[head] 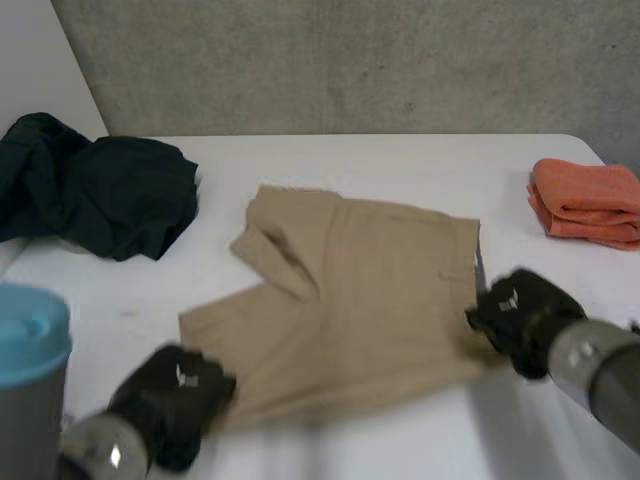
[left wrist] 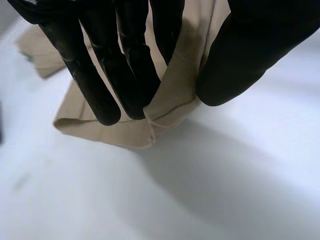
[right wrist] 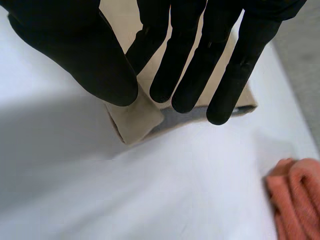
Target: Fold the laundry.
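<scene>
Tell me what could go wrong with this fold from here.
1. The left hand and the right hand each pinch just a corner of the shorts. The cloth may slip free once lifted.
2. A flap on the side toward the dark clothes already lies doubled over. Folding now would likely press that crease in.

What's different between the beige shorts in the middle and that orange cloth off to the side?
The beige shorts lie spread out, mostly flat; the orange cloth is folded into a compact stack. The shorts cover far more of the table than the orange cloth. The left hand and the right hand each pinch an edge of the shorts; nothing touches the orange cloth. Both rest on the white table.
</scene>
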Action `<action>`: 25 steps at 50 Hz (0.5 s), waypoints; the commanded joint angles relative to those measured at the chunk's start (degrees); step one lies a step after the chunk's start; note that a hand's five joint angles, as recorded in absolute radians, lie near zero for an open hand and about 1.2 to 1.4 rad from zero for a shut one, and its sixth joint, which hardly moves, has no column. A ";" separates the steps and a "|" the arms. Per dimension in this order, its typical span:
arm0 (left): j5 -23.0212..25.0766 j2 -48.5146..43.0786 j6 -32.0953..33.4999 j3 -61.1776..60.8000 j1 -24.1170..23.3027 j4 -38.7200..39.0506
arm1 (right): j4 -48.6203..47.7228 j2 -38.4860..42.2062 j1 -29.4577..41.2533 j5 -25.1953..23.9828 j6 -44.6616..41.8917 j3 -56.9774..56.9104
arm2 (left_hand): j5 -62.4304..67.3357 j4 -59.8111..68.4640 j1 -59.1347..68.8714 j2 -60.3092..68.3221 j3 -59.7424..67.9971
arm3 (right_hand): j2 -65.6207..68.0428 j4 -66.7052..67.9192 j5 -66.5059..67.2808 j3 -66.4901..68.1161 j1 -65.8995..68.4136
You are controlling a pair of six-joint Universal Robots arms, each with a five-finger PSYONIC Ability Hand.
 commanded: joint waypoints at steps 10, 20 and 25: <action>-0.07 -3.62 0.70 6.76 -1.02 5.31 | -4.38 -2.90 -1.34 -0.12 -3.18 7.02 | 11.96 9.31 12.78 9.60 9.79 | 12.38 11.50 11.80 12.01 17.76; 0.99 -13.72 3.07 16.69 2.86 16.49 | -15.20 2.55 -1.25 -0.83 2.36 2.71 | 13.87 11.22 14.69 11.51 11.69 | 12.38 11.50 11.80 12.01 17.76; 0.99 -22.07 6.06 26.88 3.21 19.74 | -21.61 11.16 -0.99 0.40 2.98 -3.86 | 13.87 11.22 14.69 11.51 11.69 | 12.38 11.50 11.80 12.01 17.76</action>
